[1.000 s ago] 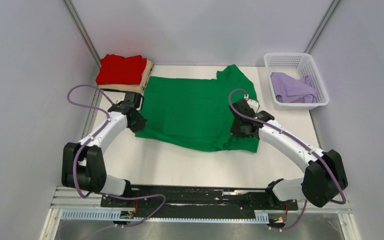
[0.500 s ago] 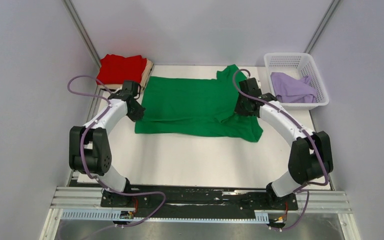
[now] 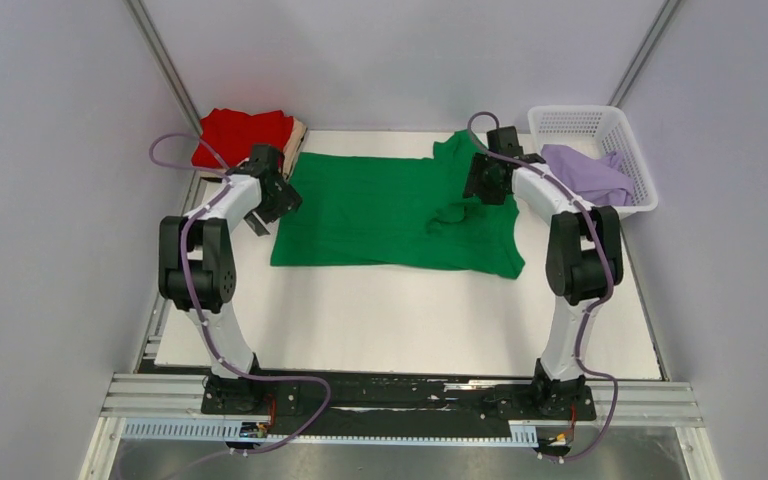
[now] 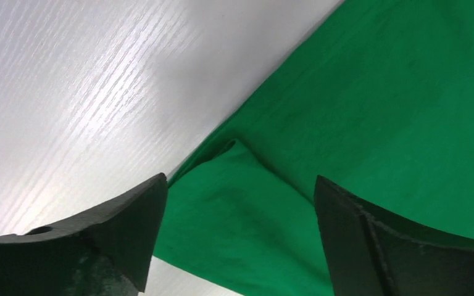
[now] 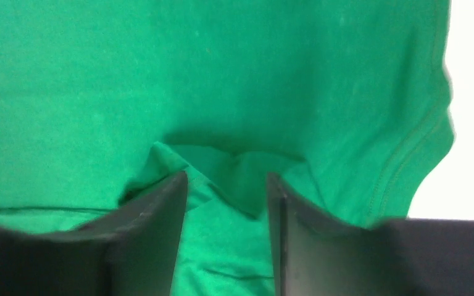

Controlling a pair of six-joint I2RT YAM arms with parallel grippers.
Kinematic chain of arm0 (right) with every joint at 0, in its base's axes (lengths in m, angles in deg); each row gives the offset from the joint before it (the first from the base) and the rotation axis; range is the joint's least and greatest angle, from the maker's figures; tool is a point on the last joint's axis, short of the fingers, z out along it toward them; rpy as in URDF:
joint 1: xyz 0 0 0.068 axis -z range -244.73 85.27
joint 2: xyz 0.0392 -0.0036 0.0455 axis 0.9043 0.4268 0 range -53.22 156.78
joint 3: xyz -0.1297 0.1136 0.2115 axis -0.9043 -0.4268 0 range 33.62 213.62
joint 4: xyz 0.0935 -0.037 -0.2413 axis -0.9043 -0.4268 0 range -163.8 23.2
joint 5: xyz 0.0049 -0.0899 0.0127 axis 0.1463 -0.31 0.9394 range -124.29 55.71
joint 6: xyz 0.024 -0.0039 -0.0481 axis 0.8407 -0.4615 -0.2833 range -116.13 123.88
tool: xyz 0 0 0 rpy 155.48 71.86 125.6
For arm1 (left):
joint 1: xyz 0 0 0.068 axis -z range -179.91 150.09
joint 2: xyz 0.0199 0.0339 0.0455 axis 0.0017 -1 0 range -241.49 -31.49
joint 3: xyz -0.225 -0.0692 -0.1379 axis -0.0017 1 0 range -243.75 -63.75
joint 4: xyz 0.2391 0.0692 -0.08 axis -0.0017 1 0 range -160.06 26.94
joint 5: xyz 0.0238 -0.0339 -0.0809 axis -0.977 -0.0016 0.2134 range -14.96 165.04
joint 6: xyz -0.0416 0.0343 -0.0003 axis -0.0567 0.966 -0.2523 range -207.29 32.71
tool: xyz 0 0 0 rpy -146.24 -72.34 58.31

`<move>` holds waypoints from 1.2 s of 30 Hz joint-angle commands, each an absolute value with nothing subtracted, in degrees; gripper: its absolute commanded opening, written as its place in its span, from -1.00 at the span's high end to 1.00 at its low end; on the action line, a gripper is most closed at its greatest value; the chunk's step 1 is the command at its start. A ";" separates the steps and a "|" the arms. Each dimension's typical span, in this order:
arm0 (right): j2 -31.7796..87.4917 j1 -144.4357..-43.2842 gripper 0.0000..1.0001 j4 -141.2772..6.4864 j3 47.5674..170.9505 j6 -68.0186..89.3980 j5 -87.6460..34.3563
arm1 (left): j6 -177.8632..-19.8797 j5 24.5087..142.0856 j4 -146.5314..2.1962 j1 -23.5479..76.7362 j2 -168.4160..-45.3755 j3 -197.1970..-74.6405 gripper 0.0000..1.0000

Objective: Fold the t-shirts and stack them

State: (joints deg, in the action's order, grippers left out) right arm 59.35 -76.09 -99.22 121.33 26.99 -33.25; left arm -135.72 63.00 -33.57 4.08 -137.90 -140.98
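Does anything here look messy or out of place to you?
Yes: the green t-shirt has a bunched-up pucker near its right side instead of lying flat, and the lavender t-shirt sits crumpled in the white basket.

The green t-shirt is soft, matt cloth with stitched hems. The table is white, with a faint wood grain and a slight sheen. The basket is smooth white lattice plastic.
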 commanded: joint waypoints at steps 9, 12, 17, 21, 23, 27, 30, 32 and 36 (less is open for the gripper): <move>48.06 -76.09 -1.00 -96.07 109.99 27.03 -20.63 | -129.88 68.94 -32.44 3.95 -131.24 -141.34 -1.00; 47.17 -77.04 -1.00 -93.96 106.17 27.20 -18.57 | -129.24 71.58 -33.54 4.92 -130.08 -138.37 -1.00; 49.11 -77.92 -1.00 -93.06 104.26 28.50 -20.28 | -129.19 74.32 -36.90 7.18 -129.31 -132.46 -1.00; 50.92 -77.27 -1.00 -93.00 102.71 29.84 -28.32 | -129.23 76.54 -39.82 7.57 -131.88 -129.80 -1.00; 51.73 -76.34 -1.00 -92.67 101.45 30.55 -30.38 | -129.34 75.45 -39.93 7.57 -133.95 -129.45 -1.00; 52.99 -73.55 -1.00 -92.16 97.61 32.86 -30.45 | -128.43 73.85 -37.50 7.57 -135.90 -129.28 -1.00; 52.46 -71.61 -1.00 -91.85 94.48 34.54 -28.95 | -127.24 71.85 -35.78 7.57 -134.15 -127.41 -1.00; 50.95 -71.41 -1.00 -91.93 92.35 34.89 -28.21 | -125.53 71.25 -32.42 7.61 -133.34 -127.22 -1.00; 45.60 -71.29 -1.00 -93.16 86.94 35.93 -26.95 | -123.39 69.25 -24.48 9.31 -132.20 -125.66 -1.00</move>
State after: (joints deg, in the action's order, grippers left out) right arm 47.66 -72.26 -86.35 94.18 34.38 -24.72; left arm -127.21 74.00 -35.15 8.02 -133.59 -129.35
